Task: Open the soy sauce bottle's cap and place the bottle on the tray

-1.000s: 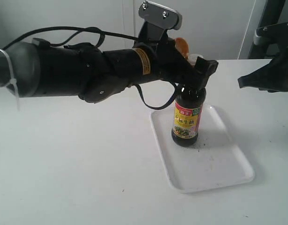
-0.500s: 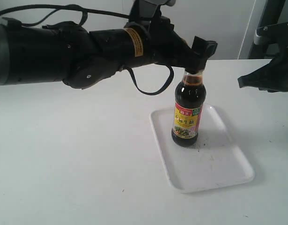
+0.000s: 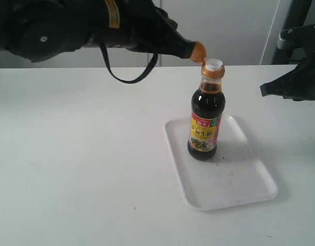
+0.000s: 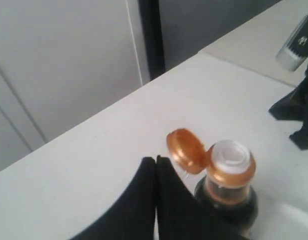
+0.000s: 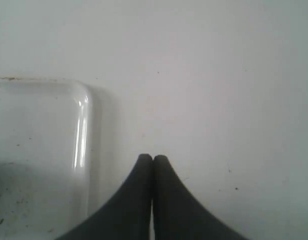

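Observation:
The soy sauce bottle (image 3: 204,123) stands upright on the white tray (image 3: 234,184), dark liquid inside, red and yellow label facing forward. Its copper-gold cap (image 3: 198,51) is flipped open, hanging from the collar beside the bare white spout (image 3: 213,64). In the left wrist view the cap (image 4: 185,150) and spout (image 4: 230,155) show close up. My left gripper (image 3: 187,48) is shut and empty, its tips just left of the cap, raised above the table. The left gripper (image 4: 155,160) shows its fingers pressed together. My right gripper (image 5: 152,158) is shut and empty, beside the tray's rim (image 5: 83,125).
The white table (image 3: 80,164) stretches to the left and front of the tray. My right arm (image 3: 295,84) hovers at the right edge. A dark stand (image 3: 295,20) rises behind it, and a pale wall closes the back.
My left gripper has lifted off the bottle's neck and drawn up and to the left. The bottle stands free on the tray with its cap open. The right arm has stayed still.

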You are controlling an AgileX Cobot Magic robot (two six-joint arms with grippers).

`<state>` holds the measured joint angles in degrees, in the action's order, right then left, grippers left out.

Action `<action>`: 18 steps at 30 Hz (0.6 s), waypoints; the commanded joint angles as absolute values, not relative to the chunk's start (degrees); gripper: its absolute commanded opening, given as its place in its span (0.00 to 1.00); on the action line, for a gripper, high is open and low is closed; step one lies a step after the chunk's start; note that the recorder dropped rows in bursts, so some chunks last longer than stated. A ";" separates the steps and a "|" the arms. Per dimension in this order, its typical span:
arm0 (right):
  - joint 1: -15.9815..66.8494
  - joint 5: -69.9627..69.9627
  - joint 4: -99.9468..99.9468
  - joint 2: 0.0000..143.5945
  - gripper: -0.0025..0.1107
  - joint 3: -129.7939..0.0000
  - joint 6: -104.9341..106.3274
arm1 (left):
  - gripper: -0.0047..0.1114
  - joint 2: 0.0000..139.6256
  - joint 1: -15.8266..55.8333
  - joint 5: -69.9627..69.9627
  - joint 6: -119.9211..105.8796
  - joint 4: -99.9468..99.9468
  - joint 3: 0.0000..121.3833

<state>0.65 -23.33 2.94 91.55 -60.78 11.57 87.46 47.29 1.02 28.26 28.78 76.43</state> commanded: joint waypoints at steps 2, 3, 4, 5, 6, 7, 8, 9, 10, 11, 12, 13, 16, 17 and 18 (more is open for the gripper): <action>0.62 -23.05 2.35 90.82 0.02 -60.56 13.27 | 0.04 83.89 46.07 13.00 26.57 29.27 76.72; 0.62 -23.30 1.60 90.41 0.02 -60.56 13.27 | 0.04 83.25 45.52 14.70 26.57 29.27 76.72; 0.62 -23.54 1.27 90.18 0.02 -60.56 13.27 | 0.04 82.72 44.82 16.30 26.47 29.27 76.72; 0.62 -23.87 1.31 89.86 0.02 -60.56 13.27 | 0.04 82.37 44.02 17.57 26.47 29.27 76.72; 0.62 -24.13 1.31 89.34 0.02 -60.56 13.27 | 0.04 81.86 43.26 19.10 26.47 29.27 76.72; 0.62 -24.59 1.31 88.99 0.02 -60.56 13.27 | 0.04 81.44 42.47 20.58 26.32 29.27 76.72; 0.62 -24.76 1.31 88.68 0.02 -60.56 13.27 | 0.04 81.18 41.89 21.70 25.77 29.15 76.72; 0.62 -25.33 1.31 88.02 0.02 -60.56 13.27 | 0.04 80.74 41.20 22.95 25.22 29.02 76.72; 0.62 -25.48 1.22 87.70 0.02 -60.56 13.27 | 0.04 80.61 40.52 24.11 24.93 29.01 76.72; 0.62 -25.59 1.05 87.32 0.02 -60.56 13.27 | 0.04 80.49 39.95 24.95 24.76 29.01 76.72; 0.62 -26.05 1.05 86.82 0.02 -60.56 13.27 | 0.04 80.48 39.29 25.78 24.45 29.01 76.72; 0.62 -26.21 1.05 86.24 0.02 -60.56 13.27 | 0.04 80.48 38.60 26.40 24.22 29.01 76.72; 0.62 -27.27 0.47 84.59 0.02 -60.56 13.27 | 0.04 80.48 35.98 28.03 23.50 29.01 76.72; 0.62 -28.17 0.00 83.41 0.02 -60.56 13.27 | 0.04 80.48 33.97 29.44 22.10 29.01 76.72; 0.62 -28.29 0.00 83.00 0.02 -60.56 13.27 | 0.04 80.48 32.69 30.42 21.06 29.01 76.72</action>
<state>0.65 -27.45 0.78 84.69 -60.78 12.99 81.15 35.30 27.22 23.16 28.82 76.43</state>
